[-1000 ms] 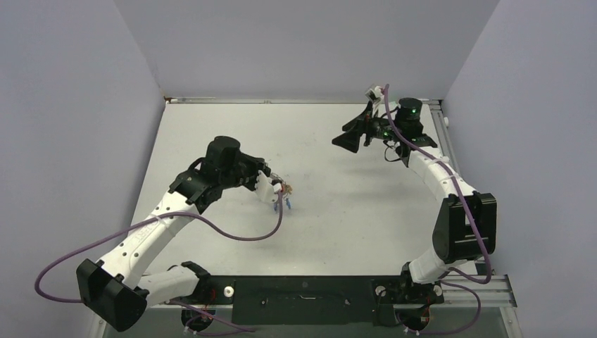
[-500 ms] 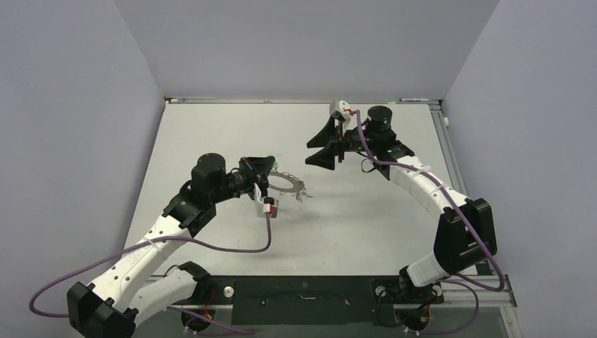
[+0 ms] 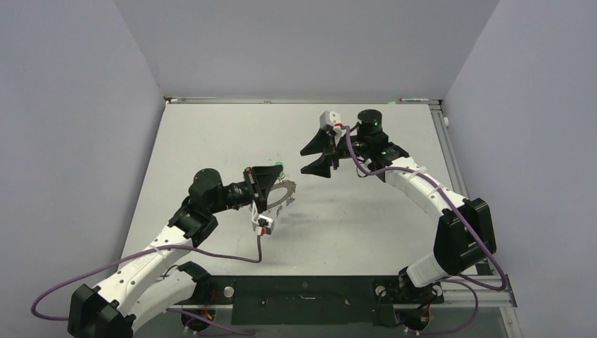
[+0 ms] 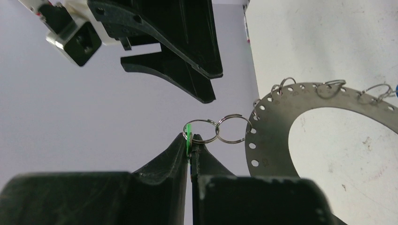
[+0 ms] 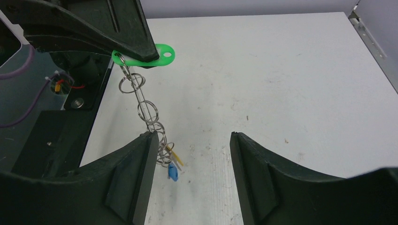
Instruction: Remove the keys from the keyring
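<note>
My left gripper is shut on a green tag and holds it above the table. Two small split rings link the tag to the keyring, a flat silver ring with punched holes, which hangs to the right. My right gripper is open and empty, just beyond the left one. In the right wrist view the green tag sits in the left fingers. A string of small rings hangs below it, with a blue tag and a yellow tag at its end.
The white table has grey walls at the back and sides. A metal rail runs along its right edge. The black base bar lies at the near edge.
My left gripper has lifted and turned, and the keyring now hangs from the green tag. My right gripper has swung left and now sits close to the left gripper.
</note>
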`<action>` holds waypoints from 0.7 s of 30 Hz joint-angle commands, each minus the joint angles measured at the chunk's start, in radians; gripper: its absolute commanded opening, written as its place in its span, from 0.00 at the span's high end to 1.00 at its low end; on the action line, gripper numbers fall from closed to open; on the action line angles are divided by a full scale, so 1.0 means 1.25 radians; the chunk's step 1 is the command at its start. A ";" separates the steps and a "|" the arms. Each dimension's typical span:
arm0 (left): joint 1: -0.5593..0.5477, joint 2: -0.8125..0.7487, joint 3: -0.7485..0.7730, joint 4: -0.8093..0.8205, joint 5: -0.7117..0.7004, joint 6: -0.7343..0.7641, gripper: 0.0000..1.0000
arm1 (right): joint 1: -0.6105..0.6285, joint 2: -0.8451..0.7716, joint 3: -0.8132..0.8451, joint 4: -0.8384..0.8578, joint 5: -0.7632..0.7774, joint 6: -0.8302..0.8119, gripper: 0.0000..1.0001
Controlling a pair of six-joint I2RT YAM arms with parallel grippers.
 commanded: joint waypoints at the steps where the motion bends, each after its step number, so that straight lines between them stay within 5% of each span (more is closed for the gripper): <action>1: -0.004 -0.033 -0.031 0.140 0.103 0.084 1.00 | 0.010 -0.020 0.048 -0.072 -0.045 -0.127 0.42; 21: -0.003 -0.019 -0.114 0.298 0.267 0.193 1.00 | 0.085 -0.011 0.144 -0.412 -0.120 -0.397 0.53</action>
